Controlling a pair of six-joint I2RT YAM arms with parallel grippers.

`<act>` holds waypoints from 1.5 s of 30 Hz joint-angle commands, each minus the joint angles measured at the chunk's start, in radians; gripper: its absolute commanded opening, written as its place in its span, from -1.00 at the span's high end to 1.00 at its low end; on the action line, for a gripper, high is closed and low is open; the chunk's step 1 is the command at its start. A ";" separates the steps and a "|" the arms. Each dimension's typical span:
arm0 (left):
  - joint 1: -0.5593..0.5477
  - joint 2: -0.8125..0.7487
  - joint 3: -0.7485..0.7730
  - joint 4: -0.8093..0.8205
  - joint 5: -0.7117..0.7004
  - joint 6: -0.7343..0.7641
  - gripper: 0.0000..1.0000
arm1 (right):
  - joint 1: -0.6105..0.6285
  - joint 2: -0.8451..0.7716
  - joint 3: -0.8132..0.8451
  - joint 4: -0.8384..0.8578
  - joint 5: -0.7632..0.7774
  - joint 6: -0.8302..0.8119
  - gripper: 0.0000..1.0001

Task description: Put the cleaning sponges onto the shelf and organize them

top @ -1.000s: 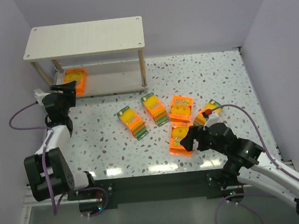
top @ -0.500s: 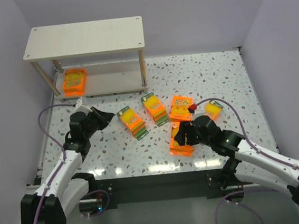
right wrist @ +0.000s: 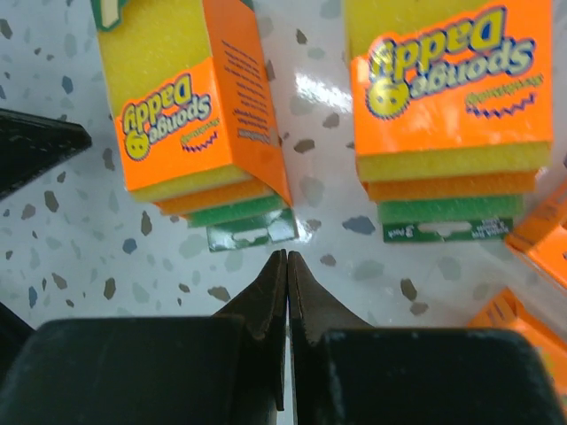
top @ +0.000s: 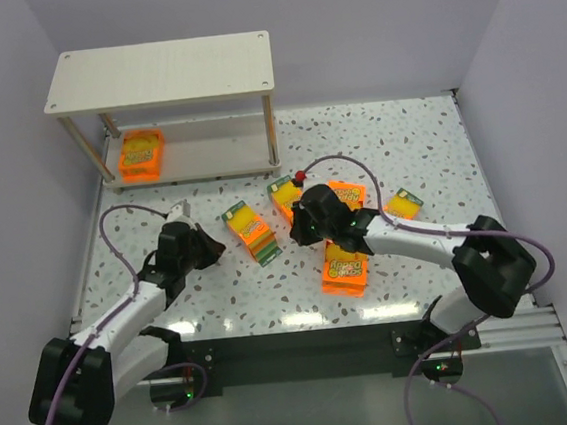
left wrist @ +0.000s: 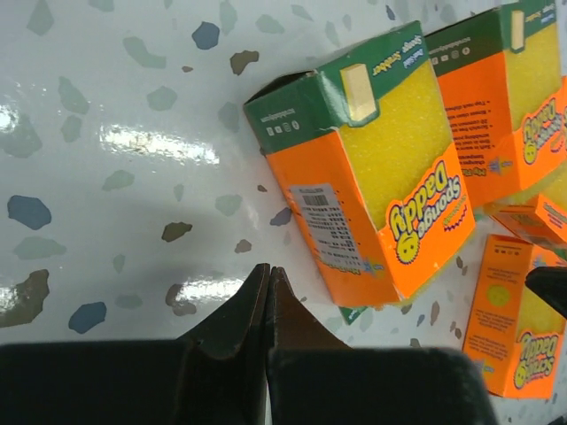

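One flat orange sponge pack (top: 141, 154) lies on the lower board of the shelf (top: 164, 71). Several more cleaning sponges lie loose on the table: a thick pack (top: 249, 233), another thick one (top: 284, 193), and flat ones (top: 350, 195) (top: 343, 268). My left gripper (top: 212, 248) is shut and empty, just left of the first thick pack (left wrist: 372, 168), its tip (left wrist: 268, 270) on bare table. My right gripper (top: 295, 229) is shut and empty too. Its tip (right wrist: 286, 257) points into the gap between the two thick packs (right wrist: 190, 106) (right wrist: 452, 97).
A small thicker pack (top: 401, 204) lies to the right, near the right arm's cable. The shelf's thin legs (top: 271, 131) stand at the back. Purple-grey walls close in on both sides. The left gripper's black finger (right wrist: 35, 146) shows at the right wrist view's left edge.
The left arm has drawn back from the shelf to the table's middle and shut. The right arm has swung left from the front flat pack to between the thick packs and shut.
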 commanded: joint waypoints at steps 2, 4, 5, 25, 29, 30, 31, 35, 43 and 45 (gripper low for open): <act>-0.005 0.064 0.010 0.056 -0.095 0.048 1.00 | 0.004 0.116 0.135 0.081 -0.053 -0.064 1.00; -0.005 0.115 0.013 0.093 -0.088 0.050 1.00 | 0.005 0.159 0.178 0.085 -0.048 -0.073 1.00; -0.005 0.132 0.015 0.139 -0.079 0.054 1.00 | 0.007 0.196 0.192 0.085 -0.037 -0.074 1.00; -0.016 0.451 0.266 0.250 0.060 0.153 1.00 | 0.030 0.406 0.378 -0.011 -0.120 -0.116 1.00; -0.031 0.469 0.286 0.252 0.096 0.165 1.00 | 0.065 0.353 0.310 0.059 -0.197 -0.087 1.00; -0.033 0.469 0.291 0.248 0.100 0.165 1.00 | 0.071 0.343 0.292 0.061 -0.214 -0.071 1.00; -0.033 0.466 0.295 0.247 0.103 0.168 1.00 | 0.073 0.339 0.286 0.059 -0.226 -0.064 1.00; -0.033 0.448 0.311 0.213 0.083 0.185 1.00 | 0.091 0.310 0.243 0.133 -0.290 -0.036 1.00; -0.031 0.310 0.300 0.036 -0.146 0.142 -0.04 | 0.090 0.228 0.157 0.156 -0.272 -0.031 1.00; -0.031 0.238 0.288 0.011 -0.199 0.131 -0.16 | 0.090 0.167 0.120 0.124 -0.255 -0.038 1.00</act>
